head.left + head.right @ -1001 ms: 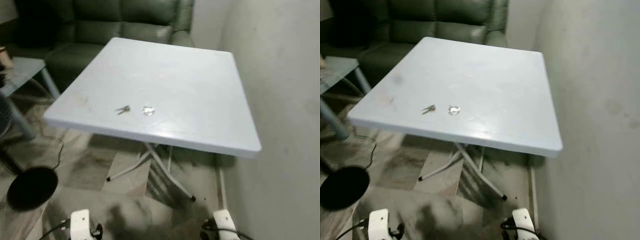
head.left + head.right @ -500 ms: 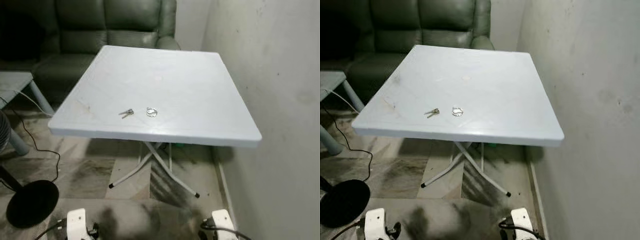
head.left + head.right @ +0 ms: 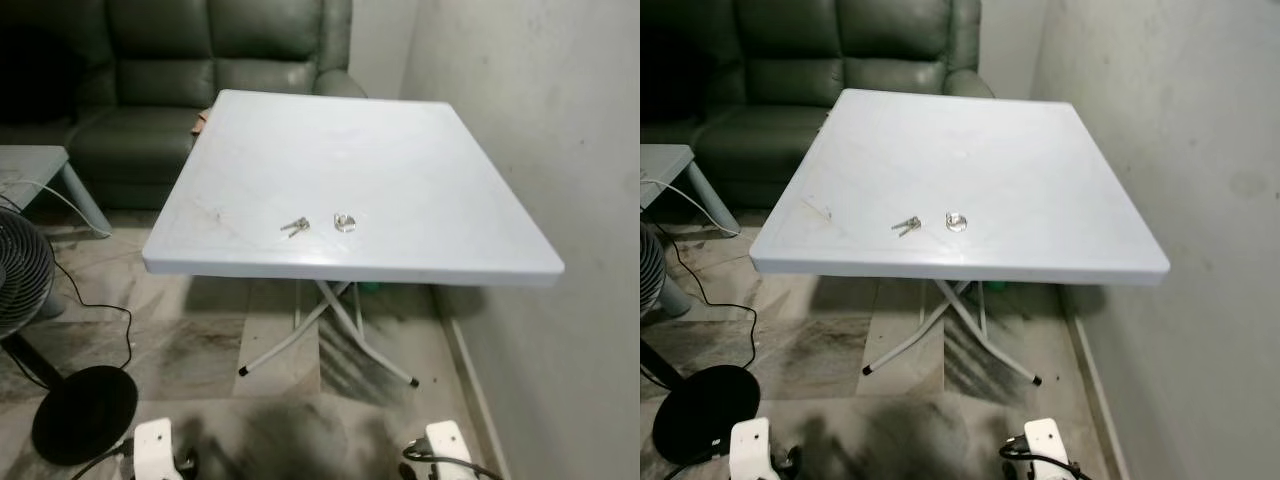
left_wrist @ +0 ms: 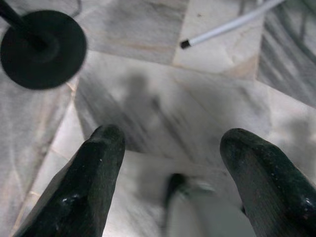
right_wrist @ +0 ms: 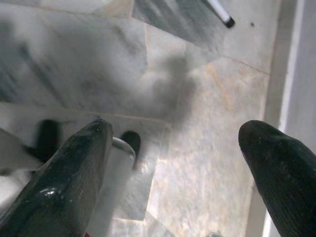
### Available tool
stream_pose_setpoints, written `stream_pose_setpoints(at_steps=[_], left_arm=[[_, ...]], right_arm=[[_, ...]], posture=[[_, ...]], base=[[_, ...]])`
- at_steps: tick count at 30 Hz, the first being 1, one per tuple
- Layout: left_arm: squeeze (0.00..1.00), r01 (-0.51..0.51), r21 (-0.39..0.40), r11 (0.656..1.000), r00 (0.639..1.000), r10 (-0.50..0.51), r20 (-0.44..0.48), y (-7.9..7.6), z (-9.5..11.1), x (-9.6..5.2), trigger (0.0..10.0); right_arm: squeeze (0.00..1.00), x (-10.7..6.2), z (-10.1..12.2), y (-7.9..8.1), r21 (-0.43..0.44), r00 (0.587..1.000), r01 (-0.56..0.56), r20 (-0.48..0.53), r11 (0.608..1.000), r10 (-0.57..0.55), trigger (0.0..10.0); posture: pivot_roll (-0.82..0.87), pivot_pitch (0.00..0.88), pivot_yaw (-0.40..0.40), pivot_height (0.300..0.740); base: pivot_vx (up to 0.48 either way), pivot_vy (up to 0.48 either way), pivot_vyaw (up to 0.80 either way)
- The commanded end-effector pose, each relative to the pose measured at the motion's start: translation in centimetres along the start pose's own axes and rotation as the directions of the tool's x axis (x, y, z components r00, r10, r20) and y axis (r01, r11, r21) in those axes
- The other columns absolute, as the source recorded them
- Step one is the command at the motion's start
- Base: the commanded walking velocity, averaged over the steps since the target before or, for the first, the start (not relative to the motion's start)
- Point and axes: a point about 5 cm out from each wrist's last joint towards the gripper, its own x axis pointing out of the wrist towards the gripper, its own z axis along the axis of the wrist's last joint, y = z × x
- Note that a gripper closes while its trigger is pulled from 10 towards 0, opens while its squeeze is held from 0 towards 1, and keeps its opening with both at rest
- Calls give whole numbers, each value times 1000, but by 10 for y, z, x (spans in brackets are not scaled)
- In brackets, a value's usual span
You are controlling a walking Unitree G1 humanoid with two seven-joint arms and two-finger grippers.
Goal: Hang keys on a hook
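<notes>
A small bunch of keys point(image 3: 294, 226) lies near the front edge of a white folding table point(image 3: 420, 180). Just to its right sits a shiny metal ring-like piece point(image 3: 345, 222). Both arms hang low by the floor. My left gripper point(image 4: 170, 143) is open, its black fingers point(image 4: 84, 182) spread over marble tiles. My right gripper point(image 5: 175, 143) is open too, fingers point(image 5: 64, 177) wide above the floor near the wall. Neither holds anything.
A pale wall point(image 3: 540, 120) runs along the table's right side. A dark green sofa point(image 3: 200, 60) stands behind the table. At the left are a standing fan point(image 3: 20, 270) with a black round base point(image 3: 85, 412), its cable, and a grey side table point(image 3: 35, 165).
The whole view has shifted: the table now sits further right and squarer in the picture, and more of the fan has come into sight at the left. The keys lie unmoved on the table.
</notes>
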Motion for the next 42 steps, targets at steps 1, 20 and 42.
stream_pose_setpoints(at_steps=[1,20,42], left_arm=[[0,-28,9,1000,1000,29,-9,12,-1,-1,10000],[0,-12,38,999,999,11,41,12,6,0,10000],[0,166,105,981,749,-194,633,-20,111,-18,10000]], right_arm=[[0,3,8,6,8,1000,-17,24,1000,17,10000],[0,3,11,8,-19,999,-29,40,999,30,10000],[0,-12,150,29,-99,725,-145,667,984,174,10000]], posture=[[-65,0,-36,740],[-61,0,-41,740],[-86,0,-27,740]], base=[[0,480,0],[0,76,0],[0,0,0]])
